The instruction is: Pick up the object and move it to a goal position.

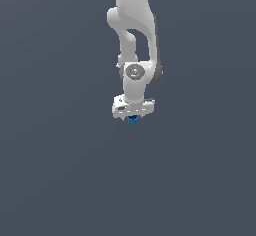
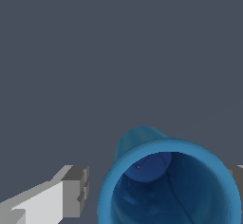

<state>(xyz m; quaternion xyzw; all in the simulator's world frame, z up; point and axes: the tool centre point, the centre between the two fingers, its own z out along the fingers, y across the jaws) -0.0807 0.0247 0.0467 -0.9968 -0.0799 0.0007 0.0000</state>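
The white Panda arm (image 1: pixel 133 30) hangs down from the top of the exterior view, its smooth rounded links ending in a boxy white gripper (image 1: pixel 133 116). Just beneath the gripper body a small blue cup (image 1: pixel 133 121) peeks out, sitting between the fingers and much narrower than the hand above it.

The wrist view looks straight into the cup (image 2: pixel 166 185). It is a glossy blue tapered cylinder with a thick flared rim, a darker hollow inside and a small round floor at the narrow end. One blocky finger (image 2: pixel 71 192), white with a grey pad, stands just beside the cup's rim on one side, with a thin gap showing; a sliver of the other grey pad (image 2: pixel 237 180) touches the opposite rim. The jaws bracket the cup closely, but whether they are clenched on it cannot be told. The ground (image 2: pixel 95 52) is flat, featureless grey-blue.
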